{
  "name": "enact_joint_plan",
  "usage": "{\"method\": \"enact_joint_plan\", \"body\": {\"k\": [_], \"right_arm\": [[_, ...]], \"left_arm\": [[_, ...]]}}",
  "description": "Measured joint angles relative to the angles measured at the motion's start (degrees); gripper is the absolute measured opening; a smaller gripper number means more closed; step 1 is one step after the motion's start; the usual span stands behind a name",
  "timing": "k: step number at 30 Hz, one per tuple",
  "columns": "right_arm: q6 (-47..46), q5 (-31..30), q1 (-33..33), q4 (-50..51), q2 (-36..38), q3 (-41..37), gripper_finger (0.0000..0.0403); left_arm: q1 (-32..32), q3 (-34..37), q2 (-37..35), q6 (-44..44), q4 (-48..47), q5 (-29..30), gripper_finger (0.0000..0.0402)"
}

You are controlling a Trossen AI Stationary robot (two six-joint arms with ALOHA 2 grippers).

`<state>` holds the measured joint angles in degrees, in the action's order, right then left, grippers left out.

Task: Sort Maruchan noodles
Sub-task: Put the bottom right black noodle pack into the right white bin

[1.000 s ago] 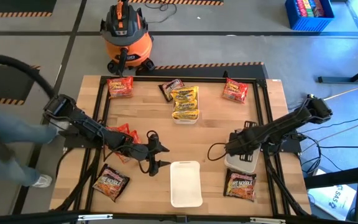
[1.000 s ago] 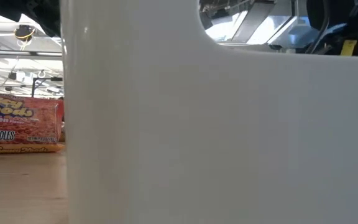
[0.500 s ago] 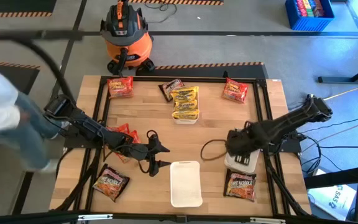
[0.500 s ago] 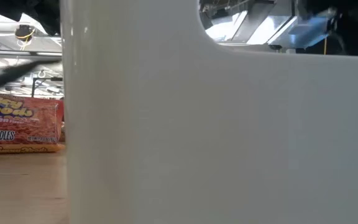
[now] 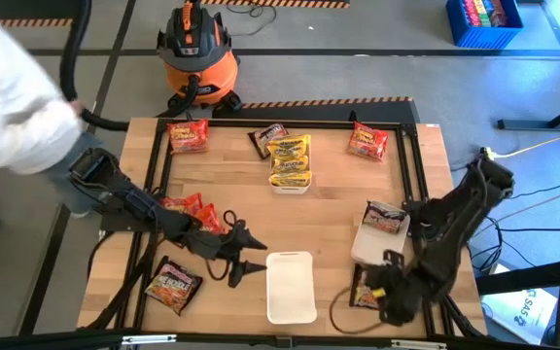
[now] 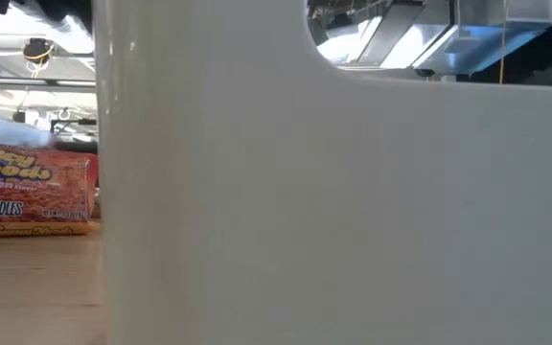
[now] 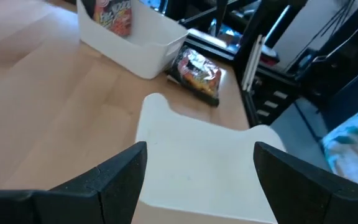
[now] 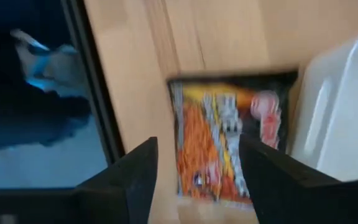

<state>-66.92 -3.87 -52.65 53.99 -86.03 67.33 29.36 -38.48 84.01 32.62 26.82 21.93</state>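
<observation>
My left gripper (image 5: 241, 257) is open and empty, just left of the empty white tray (image 5: 292, 287) at the near edge. That tray shows in the lower middle of the left wrist view (image 7: 204, 168). My right gripper (image 5: 375, 292) is open over a dark maroon noodle packet (image 5: 366, 290) lying flat at the near right. In the right wrist view its fingers stand either side of this packet (image 8: 225, 143). Another packet (image 5: 385, 218) lies in the right white tray (image 5: 369, 248). Yellow packets (image 5: 290, 158) fill the far tray. Red packets (image 5: 191, 208) lie under my left arm.
Loose packets lie on the table: red (image 5: 188, 136), dark (image 5: 266, 138), red (image 5: 367, 143) and dark (image 5: 173, 284). A person in white (image 5: 8, 87) leans in at the far left by an orange vacuum (image 5: 197, 53). The white tray (image 6: 333, 192) blocks most of the low view.
My right gripper has swung from above the right tray toward the table's near edge and now hangs over the dark packet there. A packet now shows in the right tray. My left gripper has shifted slightly toward the near edge. A person has moved at the far left.
</observation>
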Motion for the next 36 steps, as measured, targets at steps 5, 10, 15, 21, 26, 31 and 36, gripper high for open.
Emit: {"method": "enact_joint_plan", "body": {"k": [5, 10, 15, 21, 26, 31, 36], "right_arm": [[-4.94, 1.75, -4.09, -0.53, -4.82, -0.02, 0.0166], [-6.91, 1.91, -5.63, -2.53, -9.34, -0.04, 0.0143], [-6.94, 4.81, -5.63, -8.19, -12.91, -0.04, 0.013], [-10.09, 4.29, -6.26, -6.92, -15.65, -0.04, 0.0123], [-12.42, 3.43, -6.25, -7.03, -18.2, -0.06, 0.0122], [-11.18, 0.96, -4.95, -11.96, -20.04, 0.03, 0.0122], [-10.05, -6.13, -1.06, -13.56, -19.96, 0.06, 0.0122]], "left_arm": [[0.71, -4.35, 2.04, -1.62, -1.55, 0.28, 0.0288], [0.74, -14.74, 8.48, -6.03, -6.64, -0.52, 0.0288], [0.64, -25.21, 15.6, -7.73, -13.09, -0.58, 0.0288], [0.28, -35.02, 25.06, -8.34, -13.81, -1.31, 0.0288], [-0.29, -42.96, 32.03, -8.87, -16.93, -4.99, 0.0288], [-0.59, -47.28, 35.07, -8.87, -20.47, -6.61, 0.0288], [-0.59, -47.25, 35.04, -8.85, -21.6, -6.21, 0.0288]]}}
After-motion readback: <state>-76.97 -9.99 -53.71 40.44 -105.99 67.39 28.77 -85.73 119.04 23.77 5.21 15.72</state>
